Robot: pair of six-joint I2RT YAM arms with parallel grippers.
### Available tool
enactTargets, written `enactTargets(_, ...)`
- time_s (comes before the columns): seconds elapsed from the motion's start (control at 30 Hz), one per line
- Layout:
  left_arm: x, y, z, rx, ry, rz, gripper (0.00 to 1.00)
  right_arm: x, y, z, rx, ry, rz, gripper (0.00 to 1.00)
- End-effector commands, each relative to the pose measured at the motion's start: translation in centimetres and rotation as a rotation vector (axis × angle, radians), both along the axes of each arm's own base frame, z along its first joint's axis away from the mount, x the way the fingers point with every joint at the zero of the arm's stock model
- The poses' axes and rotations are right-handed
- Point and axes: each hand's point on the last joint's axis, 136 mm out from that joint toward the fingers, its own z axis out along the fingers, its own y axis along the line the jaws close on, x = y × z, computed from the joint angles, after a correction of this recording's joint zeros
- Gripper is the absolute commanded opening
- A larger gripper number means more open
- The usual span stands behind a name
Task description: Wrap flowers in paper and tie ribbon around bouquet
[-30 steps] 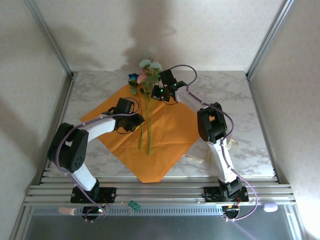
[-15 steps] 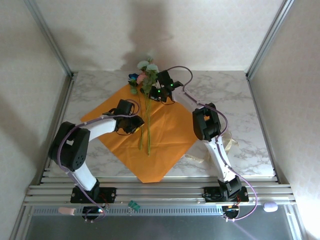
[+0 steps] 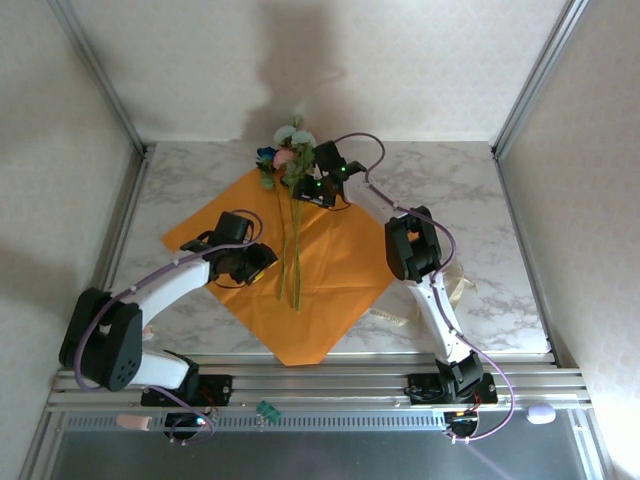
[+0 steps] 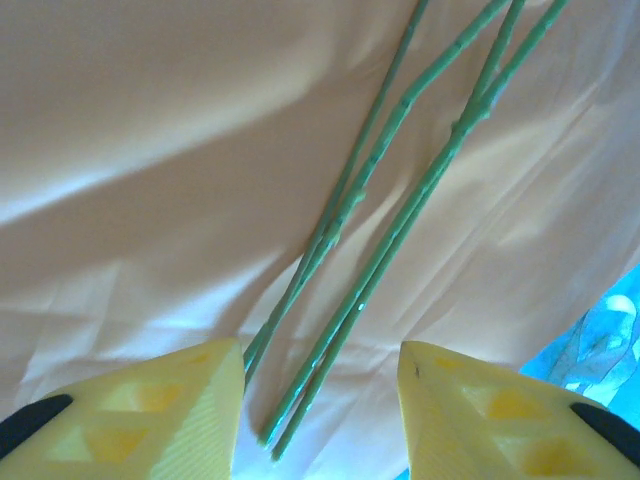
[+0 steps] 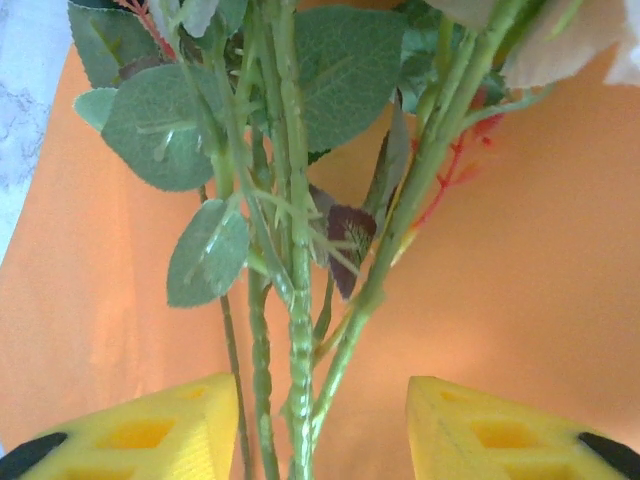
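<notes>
Step in hand: positioning of the flowers on the paper, ahead of wrapping. The paper is spread flat as a diamond on the tabletop, with no corner folded. The flowers are laid along its far-to-near diagonal. The blooms are at the far corner, partly past the paper edge, and the stems run toward the near corner, ending well past mid-sheet.

The right fingers are positioned just below the blooms. They are set moderately apart, with the leafy upper stems lying in the gap. No contact is seen on either side, and nothing is held. The left fingers are positioned low over the paper at the cut ends of the stems. They are likewise parted, with the stem ends lying in the gap on the sheet, unclamped.

The ribbon is lying on the tabletop just beside the near-right edge of the paper.

Wrapping is judged not yet begun. The next move is judged to call for one side corner of the paper to be pinched without tearing the thin sheet. That corner is then to be folded over the stems while the flowers are prevented from rolling
</notes>
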Motion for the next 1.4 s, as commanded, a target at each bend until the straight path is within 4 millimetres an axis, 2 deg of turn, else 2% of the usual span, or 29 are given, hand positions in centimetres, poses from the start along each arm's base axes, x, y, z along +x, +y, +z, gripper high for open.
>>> enactTargets(0.0,-4.7,1.3,-1.2,0.086,0.126,-0.102,0.46,-1.2,-0.9,5.7,-0.011,-0.056,0.007,0.5)
enactTargets(0.07,-6.5,1.6,-1.4,0.13,0.153,-0.179,0.48,-2.0,-1.9,6.8,-0.031,-0.066,-0.005,0.5)
enactTargets(0.2,-9.8,0.3,-1.9,0.139,0.186,-0.278,0.51,-4.2,-3.9,9.4,-0.03,-0.093,-0.042,0.5)
enactTargets(0.23,-10.9,0.2,-2.3,0.12,0.224,-0.266,0.51,-5.1,-4.3,10.1,-0.024,-0.099,-0.051,0.5)
enactTargets(0.3,-12.7,0.1,-2.6,0.046,0.288,-0.171,0.53,-7.2,-5.3,10.4,-0.01,-0.084,-0.07,0.49)
enactTargets(0.4,-14.4,-0.9,-1.8,-0.12,0.315,0.002,0.52,-11.4,-5.9,10.0,0.025,-0.045,-0.058,0.49)
enactTargets(0.53,-16.2,-4.3,-1.2,-0.373,0.325,0.141,0.49,-17.8,-6.0,8.0,0.057,0.052,-0.002,0.49)
enactTargets(0.6,-16.9,-5.8,-1.4,-0.434,0.335,0.156,0.49,-20.5,-6.1,6.8,0.082,0.102,0.021,0.49)
enactTargets(0.67,-17.9,-6.1,-2.3,-0.395,0.357,0.161,0.5,-22.5,-6.4,5.9,0.106,0.146,0.037,0.49)
enactTargets(0.77,-19.1,-5.4,-3.7,-0.286,0.375,0.157,0.5,-23.8,-7.1,5.4,0.102,0.172,0.05,0.49)
enactTargets(0.9,-19.5,-4.1,-4.6,-0.193,0.359,0.178,0.52,-24.2,-7.4,6.1,0.102,0.155,0.066,0.49)
enactTargets(1.07,-19.1,-5.6,-5.9,-0.292,0.327,0.194,0.5,-24.4,-7.5,6.4,0.111,0.15,0.066,0.49)
enactTargets(1.27,-18.9,-5.6,-6.9,-0.226,0.313,0.165,0.47,-24.7,-7.7,6.6,0.112,0.151,0.07,0.49)
enactTargets(1.37,-17.8,-6.0,-6.6,-0.235,0.264,0.169,0.44,-24.7,-7.7,6.8,0.112,0.145,0.076,0.49)
